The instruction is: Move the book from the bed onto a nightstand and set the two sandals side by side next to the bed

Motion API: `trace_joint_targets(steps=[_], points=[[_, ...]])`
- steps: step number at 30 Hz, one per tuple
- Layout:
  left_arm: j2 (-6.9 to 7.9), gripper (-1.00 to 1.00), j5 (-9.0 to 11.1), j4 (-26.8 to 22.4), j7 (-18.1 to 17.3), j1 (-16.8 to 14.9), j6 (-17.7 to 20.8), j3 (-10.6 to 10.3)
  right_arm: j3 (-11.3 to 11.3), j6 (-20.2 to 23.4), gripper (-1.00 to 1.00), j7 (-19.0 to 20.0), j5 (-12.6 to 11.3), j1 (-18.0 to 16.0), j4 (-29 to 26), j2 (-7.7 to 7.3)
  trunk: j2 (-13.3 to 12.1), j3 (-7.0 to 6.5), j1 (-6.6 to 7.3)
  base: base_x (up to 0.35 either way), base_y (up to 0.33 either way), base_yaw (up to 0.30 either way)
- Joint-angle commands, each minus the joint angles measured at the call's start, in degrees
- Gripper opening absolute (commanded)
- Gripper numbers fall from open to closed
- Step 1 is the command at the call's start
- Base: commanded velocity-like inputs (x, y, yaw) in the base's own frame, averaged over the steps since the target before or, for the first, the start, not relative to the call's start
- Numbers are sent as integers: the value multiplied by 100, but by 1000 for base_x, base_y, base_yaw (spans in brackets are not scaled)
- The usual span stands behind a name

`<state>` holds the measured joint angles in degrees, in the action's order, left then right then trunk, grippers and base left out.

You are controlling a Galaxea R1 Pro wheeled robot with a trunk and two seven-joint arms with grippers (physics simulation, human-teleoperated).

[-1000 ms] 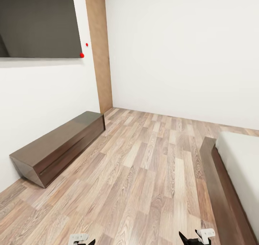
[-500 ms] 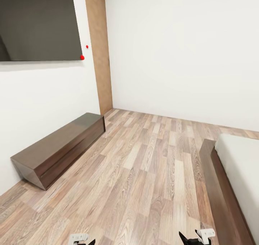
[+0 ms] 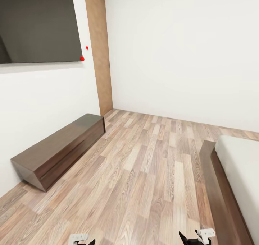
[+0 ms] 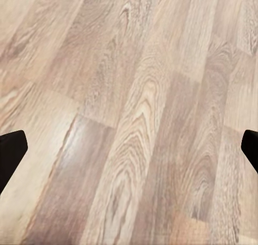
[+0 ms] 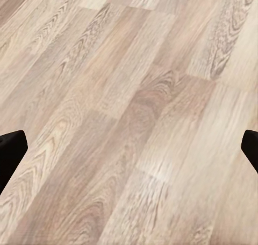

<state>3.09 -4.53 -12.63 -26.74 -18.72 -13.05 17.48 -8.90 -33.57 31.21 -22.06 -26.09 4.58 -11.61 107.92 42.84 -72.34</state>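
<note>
Floorboards (image 3: 144, 173) of brown wood plank run through most of the head view, laid in long strips toward the far white wall (image 3: 187, 51). At the right edge lies the bed (image 3: 219, 191): its dark brown frame runs along the floor, and the bare light grey mattress (image 3: 242, 169) sits inside it. No book and no sandals can be seen on the part of the bed and floor that shows.

Against the left wall stands a long dark low cabinet (image 3: 57, 149), resting on the floor and well apart from the bed. Above it hangs a large dark screen (image 3: 37, 24), flat on the wall, with two small red dots (image 3: 82, 58) just beside its lower right corner. A tan wood panel (image 3: 100, 51) rises in the corner between the two walls. No lettering, brand or label can be read on any of these.

At the bottom edge of the head view the left gripper (image 3: 82, 240) and the right gripper (image 3: 196, 237) just peek in, white parts with black tips. In the left wrist view the left gripper (image 4: 129, 148) has its two dark fingertips at opposite edges, spread wide with nothing between them but floor. The right wrist view shows the right gripper (image 5: 129, 148) likewise: fingertips far apart, holding nothing, over bare planks.
</note>
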Motion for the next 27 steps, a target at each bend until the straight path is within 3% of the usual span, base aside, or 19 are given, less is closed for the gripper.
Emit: trace_joint_targets(steps=[1,20,27], points=[[-1,100,-48,6,-25,-6,-24,45,-42,-27,100,39,-62,-10,24,1,2,5,-1,179,0,0],[-1,100,-48,6,-25,-8,-30,45,-42,-27,100,50,-62,-10,17,0,2,5,-1,298,0,1],[-1,100,-48,6,-25,-5,-30,45,-43,-27,100,54,-62,-10,17,-2,2,5,-1,61,0,0]])
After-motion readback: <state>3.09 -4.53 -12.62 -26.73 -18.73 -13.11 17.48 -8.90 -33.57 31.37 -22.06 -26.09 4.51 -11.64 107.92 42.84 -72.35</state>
